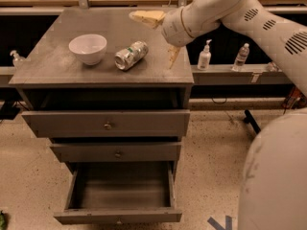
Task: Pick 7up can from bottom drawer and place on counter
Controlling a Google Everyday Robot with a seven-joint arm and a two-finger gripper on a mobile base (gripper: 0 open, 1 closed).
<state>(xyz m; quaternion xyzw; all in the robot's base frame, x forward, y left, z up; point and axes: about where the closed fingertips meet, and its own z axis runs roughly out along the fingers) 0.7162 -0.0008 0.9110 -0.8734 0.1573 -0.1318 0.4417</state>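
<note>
The 7up can, silvery with green marks, lies on its side on the grey counter, just right of a white bowl. My gripper is open and empty, hovering above the counter's right part, a little right of the can and apart from it. One tan finger points left over the counter. The other hangs down near the right edge. The bottom drawer is pulled out and looks empty.
Two shallower drawers above the bottom one are partly open. A white pump bottle and a clear water bottle stand on the bench at right. Another pump bottle stands at left. My white arm crosses the upper right.
</note>
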